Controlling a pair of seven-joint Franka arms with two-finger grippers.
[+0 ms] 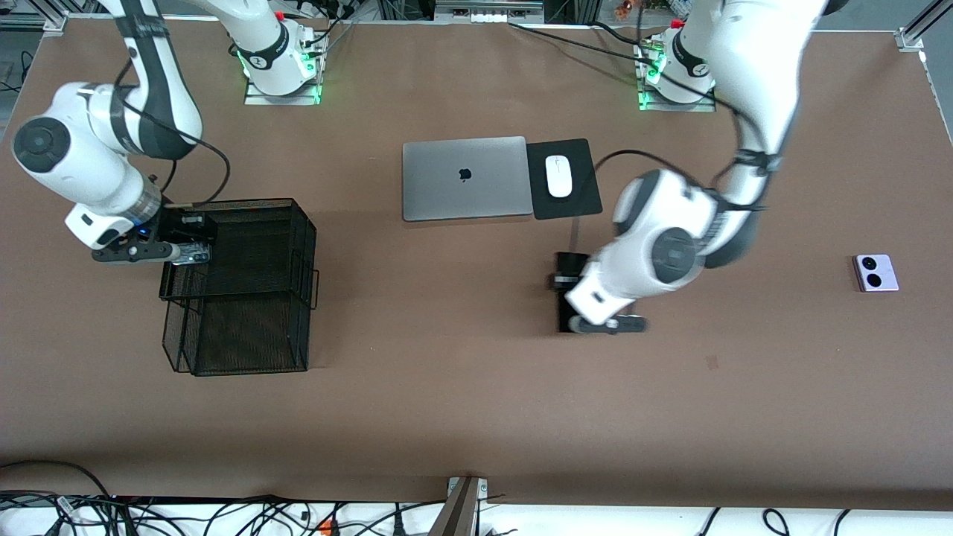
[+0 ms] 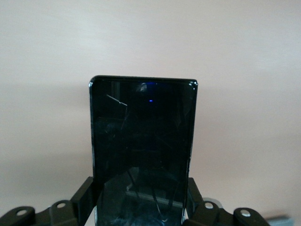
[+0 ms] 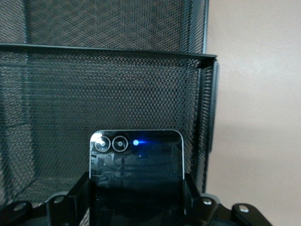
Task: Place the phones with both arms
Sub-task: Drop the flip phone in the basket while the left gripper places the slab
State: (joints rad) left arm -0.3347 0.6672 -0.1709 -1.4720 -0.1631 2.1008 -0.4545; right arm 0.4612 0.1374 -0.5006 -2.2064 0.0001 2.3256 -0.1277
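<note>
I count two arms and three phones at the brown table. My right gripper clamps the black flip phone over the mesh basket. My left gripper grips the slim black phone. The lilac phone lies toward the left arm's end.

My left arm covers most of the long black phone in its gripper. In both wrist views the picture's edge cuts off each phone's lower end, the flip phone included.
</note>
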